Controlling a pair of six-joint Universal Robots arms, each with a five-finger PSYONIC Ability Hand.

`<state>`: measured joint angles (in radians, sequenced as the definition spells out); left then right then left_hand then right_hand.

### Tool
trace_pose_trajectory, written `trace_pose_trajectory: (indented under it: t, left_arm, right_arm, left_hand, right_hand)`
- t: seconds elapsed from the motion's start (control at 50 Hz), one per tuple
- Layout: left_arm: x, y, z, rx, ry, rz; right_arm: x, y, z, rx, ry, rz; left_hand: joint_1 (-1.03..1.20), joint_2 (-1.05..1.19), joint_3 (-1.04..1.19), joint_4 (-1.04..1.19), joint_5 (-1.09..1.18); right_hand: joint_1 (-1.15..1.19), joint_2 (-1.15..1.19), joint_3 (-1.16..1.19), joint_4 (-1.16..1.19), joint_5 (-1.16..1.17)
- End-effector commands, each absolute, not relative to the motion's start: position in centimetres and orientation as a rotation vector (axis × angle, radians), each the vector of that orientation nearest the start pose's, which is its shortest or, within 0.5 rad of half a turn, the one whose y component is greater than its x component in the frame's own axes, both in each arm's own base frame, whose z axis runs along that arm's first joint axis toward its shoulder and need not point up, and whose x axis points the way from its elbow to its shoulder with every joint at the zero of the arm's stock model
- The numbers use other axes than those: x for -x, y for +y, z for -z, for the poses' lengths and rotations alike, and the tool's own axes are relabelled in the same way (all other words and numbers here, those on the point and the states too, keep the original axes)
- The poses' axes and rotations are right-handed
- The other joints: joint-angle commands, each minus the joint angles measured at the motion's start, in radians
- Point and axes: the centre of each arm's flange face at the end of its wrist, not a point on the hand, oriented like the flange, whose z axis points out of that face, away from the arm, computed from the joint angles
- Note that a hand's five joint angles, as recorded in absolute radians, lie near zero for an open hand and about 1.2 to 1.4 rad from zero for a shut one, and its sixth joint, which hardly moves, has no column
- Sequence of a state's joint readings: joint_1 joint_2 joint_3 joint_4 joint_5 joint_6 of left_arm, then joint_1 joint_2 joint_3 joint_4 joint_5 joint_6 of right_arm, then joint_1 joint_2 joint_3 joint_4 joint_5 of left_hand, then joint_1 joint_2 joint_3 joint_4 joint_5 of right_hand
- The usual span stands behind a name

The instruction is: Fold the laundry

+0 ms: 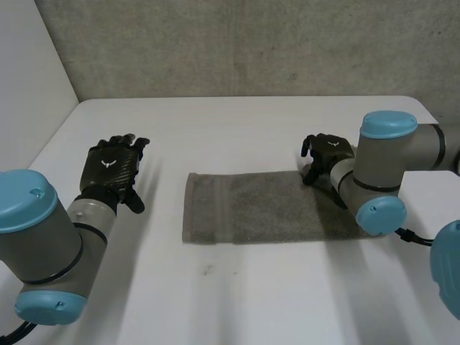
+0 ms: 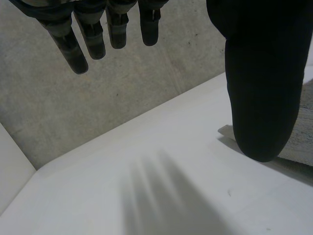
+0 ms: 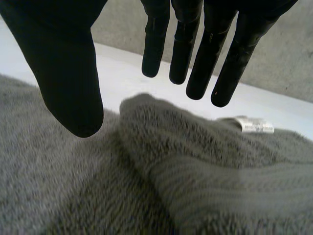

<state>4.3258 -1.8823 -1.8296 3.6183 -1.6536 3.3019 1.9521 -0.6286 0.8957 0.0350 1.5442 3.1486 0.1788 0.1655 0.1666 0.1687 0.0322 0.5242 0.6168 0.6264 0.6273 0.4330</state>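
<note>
1. The grey towel (image 1: 251, 215) lies as a long strip on the white table (image 1: 237, 122), its right end under my right arm.
2. My right hand (image 1: 325, 154) hovers over that right end, fingers partly bent, thumb spread wide, holding nothing. Below the fingertips the cloth is rucked into a rounded ridge.
3. My left hand (image 1: 111, 169) hangs above bare table, well apart from the towel's left end, fingers relaxed and empty.
4. Progress, as I judge it: the narrow shape suggests a lengthwise fold may be in (I can't see the layers well enough to be sure). The crosswise folds look undone, and neither hand has hold of cloth.
5. A small white label (image 3: 253, 125) sits at the towel's edge just past my right fingertips, its print too small to read. A white emblem (image 1: 108, 162) marks the back of my left hand, with no letters I can make out.
</note>
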Motion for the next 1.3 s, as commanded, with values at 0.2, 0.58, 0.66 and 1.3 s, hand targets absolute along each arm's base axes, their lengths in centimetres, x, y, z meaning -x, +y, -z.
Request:
trace_pose_trajectory:
  t: [0.2,0.58,0.66,1.3]
  left_arm:
    - [24.1,-26.6,-17.4,-0.564,2.327,2.167]
    - [24.1,-26.6,-17.4,-0.563,2.324,2.167]
    - [24.1,-26.6,-17.6,-0.559,2.318,2.174]
    - [24.9,-25.6,-17.3,-0.607,2.344,2.183]
  right_arm:
    - [-28.7,-39.6,-11.3,0.433,2.344,1.690]
    - [-33.4,-36.2,-20.2,0.511,2.021,1.868]
    - [-36.2,-33.2,-20.8,0.596,1.931,1.831]
    - [-37.0,-22.7,-20.0,0.869,1.882,1.567]
  left_hand:
    - [-0.004,0.009,0.008,0.006,-0.032]
    - [-0.004,0.009,0.008,0.006,-0.032]
    - [-0.004,0.009,0.008,0.006,-0.032]
    - [-0.004,0.009,0.008,0.006,-0.032]
  right_hand:
    - [0.871,0.779,0.769,0.768,0.788]
    - [0.872,0.779,0.770,0.769,0.789]
    - [0.872,0.779,0.770,0.769,0.789]
    - [-0.350,-0.442,-0.452,-0.453,-0.433]
